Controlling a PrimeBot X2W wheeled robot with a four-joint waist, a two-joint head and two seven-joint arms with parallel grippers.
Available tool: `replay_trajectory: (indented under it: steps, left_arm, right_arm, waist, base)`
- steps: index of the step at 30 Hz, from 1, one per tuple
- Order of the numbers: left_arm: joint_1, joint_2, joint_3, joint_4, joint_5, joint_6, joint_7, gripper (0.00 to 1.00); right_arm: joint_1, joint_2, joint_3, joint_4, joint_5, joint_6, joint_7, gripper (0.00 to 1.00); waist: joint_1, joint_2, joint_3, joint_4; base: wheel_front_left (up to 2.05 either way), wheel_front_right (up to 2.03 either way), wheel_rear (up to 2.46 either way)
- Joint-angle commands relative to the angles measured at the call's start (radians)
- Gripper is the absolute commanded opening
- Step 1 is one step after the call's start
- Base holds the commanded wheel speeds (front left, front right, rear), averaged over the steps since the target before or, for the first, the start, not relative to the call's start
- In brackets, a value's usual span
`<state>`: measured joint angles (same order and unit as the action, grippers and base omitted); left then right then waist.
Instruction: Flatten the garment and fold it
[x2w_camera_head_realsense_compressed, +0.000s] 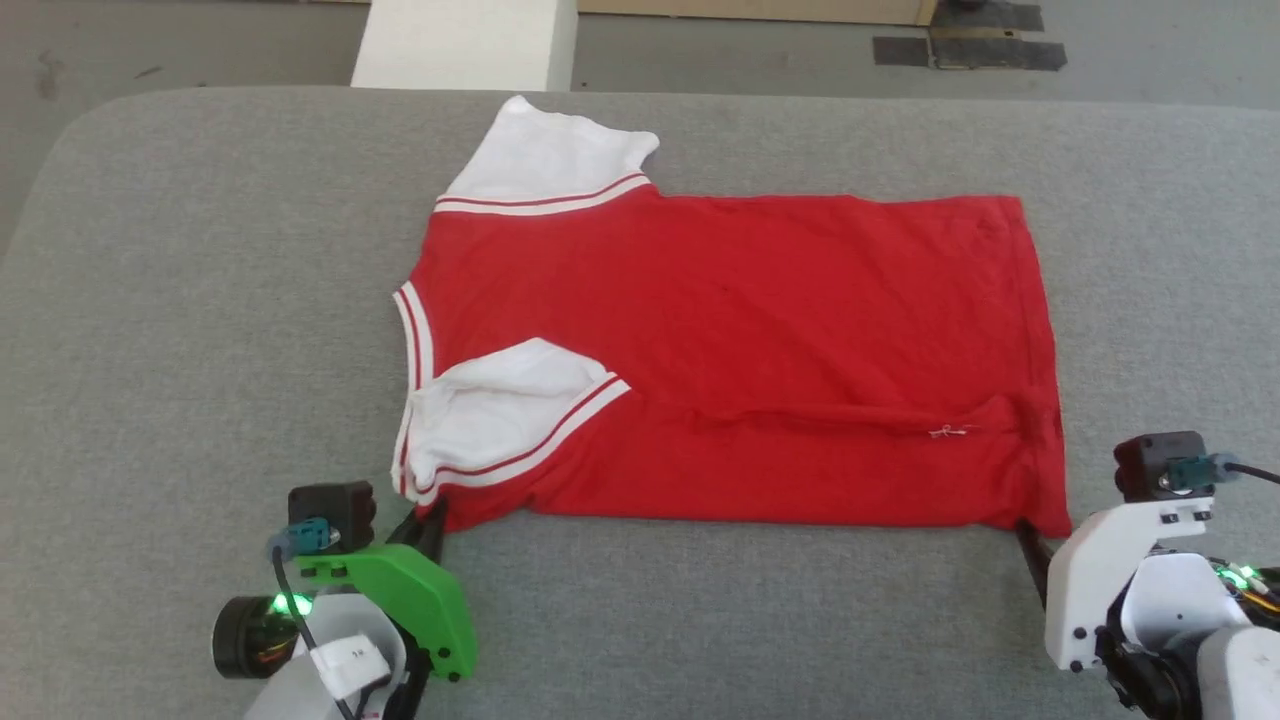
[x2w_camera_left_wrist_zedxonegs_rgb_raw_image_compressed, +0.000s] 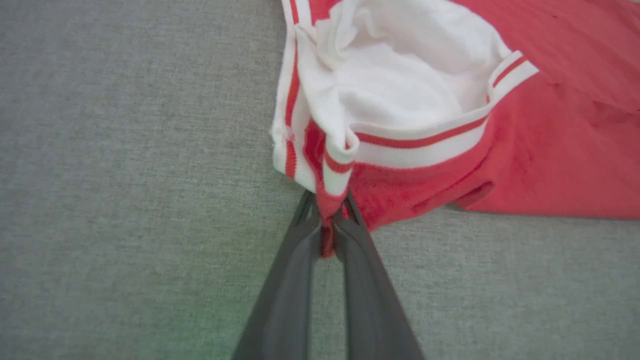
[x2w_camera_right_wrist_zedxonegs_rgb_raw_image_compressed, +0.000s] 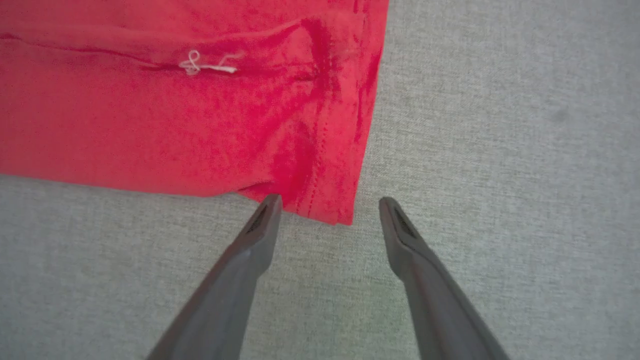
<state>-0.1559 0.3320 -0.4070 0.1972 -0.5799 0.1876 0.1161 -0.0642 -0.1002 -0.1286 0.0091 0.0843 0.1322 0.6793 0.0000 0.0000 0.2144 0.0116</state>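
Note:
The garment (x2w_camera_head_realsense_compressed: 720, 340), red with white sleeves and red-white stripe trim, lies spread sideways on the grey padded table (x2w_camera_head_realsense_compressed: 180, 300), collar end at left, hem at right. One white sleeve points to the far edge; the other is folded in over the near left part. My left gripper (x2w_camera_head_realsense_compressed: 432, 520) is shut on the garment's near left corner, and in the left wrist view red cloth (x2w_camera_left_wrist_zedxonegs_rgb_raw_image_compressed: 327, 220) is pinched between the fingers. My right gripper (x2w_camera_right_wrist_zedxonegs_rgb_raw_image_compressed: 330, 202) stands open at the near hem corner (x2w_camera_right_wrist_zedxonegs_rgb_raw_image_compressed: 330, 200), one fingertip touching the cloth edge. A white thread (x2w_camera_right_wrist_zedxonegs_rgb_raw_image_compressed: 205, 65) lies on a crease.
Bare grey table surface surrounds the garment on all sides. Beyond the table's far edge stand a white block (x2w_camera_head_realsense_compressed: 465, 40) and dark tape patches (x2w_camera_head_realsense_compressed: 970, 45) on the floor.

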Motion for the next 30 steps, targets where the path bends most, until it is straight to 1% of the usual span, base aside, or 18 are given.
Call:
replay_trajectory:
  steps: [1, 5, 8, 9, 10, 14, 19, 21, 23, 25, 27, 30]
  left_arm:
    - [0.012, -0.003, -0.005, -0.021, 0.009, 0.004, -0.011, 0.00]
    - [0.031, 0.003, -0.018, -0.095, 0.023, 0.012, -0.017, 0.00]
    - [0.036, 0.009, -0.024, -0.135, 0.031, 0.019, -0.010, 0.00]
    - [0.037, 0.011, -0.025, -0.142, 0.032, 0.020, -0.008, 0.00]
    - [0.037, 0.014, -0.027, -0.148, 0.034, 0.022, -0.005, 0.00]
    - [0.037, 0.029, -0.032, -0.151, 0.043, 0.023, 0.001, 0.00]
    - [0.056, 0.053, -0.022, -0.148, 0.037, 0.021, 0.003, 0.00]
    - [0.070, 0.072, -0.019, -0.149, 0.038, 0.021, 0.007, 0.00]
    - [0.088, 0.098, -0.030, -0.155, 0.046, 0.017, 0.029, 0.00]
    - [0.110, 0.111, -0.033, -0.170, 0.039, 0.017, 0.050, 0.00]
    - [0.140, 0.132, -0.044, -0.189, 0.036, 0.016, 0.084, 0.00]
    - [0.180, 0.150, -0.067, -0.208, 0.025, 0.010, 0.133, 0.00]
  right_arm:
    - [-0.023, 0.010, -0.007, 0.024, -0.010, -0.002, 0.004, 1.00]
    - [-0.058, 0.020, -0.038, 0.106, -0.037, -0.002, 0.010, 1.00]
    - [-0.075, 0.029, -0.045, 0.160, -0.031, -0.002, 0.020, 1.00]
    - [-0.076, 0.030, -0.043, 0.175, -0.030, -0.002, 0.027, 0.71]
    - [-0.075, 0.031, -0.043, 0.191, -0.029, -0.002, 0.036, 0.00]
    - [-0.068, 0.032, -0.052, 0.218, -0.020, -0.002, 0.049, 0.00]
    - [-0.057, 0.009, -0.080, 0.191, 0.000, -0.002, 0.042, 0.00]
    - [-0.043, -0.010, -0.081, 0.166, 0.015, -0.002, 0.054, 0.00]
    - [-0.024, -0.032, -0.080, 0.132, 0.032, -0.002, 0.070, 0.00]
    - [0.002, -0.055, -0.077, 0.096, 0.051, -0.002, 0.094, 0.00]
    - [0.038, -0.077, -0.074, 0.053, 0.072, -0.002, 0.126, 0.00]
    - [0.090, -0.089, -0.073, 0.005, 0.097, -0.002, 0.165, 0.00]
  waist:
    - [0.0000, 0.0000, -0.008, 0.016]
    - [0.0000, 0.0000, -0.001, 0.037]
    - [0.0000, 0.0000, 0.012, 0.050]
    - [0.0000, 0.0000, 0.015, 0.053]
    - [0.0000, 0.0000, 0.017, 0.055]
    - [0.0000, 0.0000, 0.012, 0.057]
    - [0.0000, 0.0000, -0.036, 0.044]
    - [0.0000, 0.0000, -0.061, 0.037]
    - [0.0000, 0.0000, -0.084, 0.031]
    - [0.0000, 0.0000, -0.103, 0.027]
    - [0.0000, 0.0000, -0.118, 0.025]
    - [0.0000, 0.0000, -0.124, 0.025]
  base:
    - [0.00, 0.00, 0.00]
    - [0.00, 0.00, 0.00]
    - [0.00, 0.00, 0.00]
    - [0.00, 0.00, 0.00]
    - [0.00, 0.00, 0.00]
    - [0.00, 0.00, 0.00]
    - [0.00, 0.00, 0.00]
    - [0.00, 0.00, 0.00]
    - [0.00, 0.00, 0.00]
    - [0.00, 0.00, 0.00]
    - [0.00, 0.00, 0.00]
    - [0.00, 0.00, 0.00]
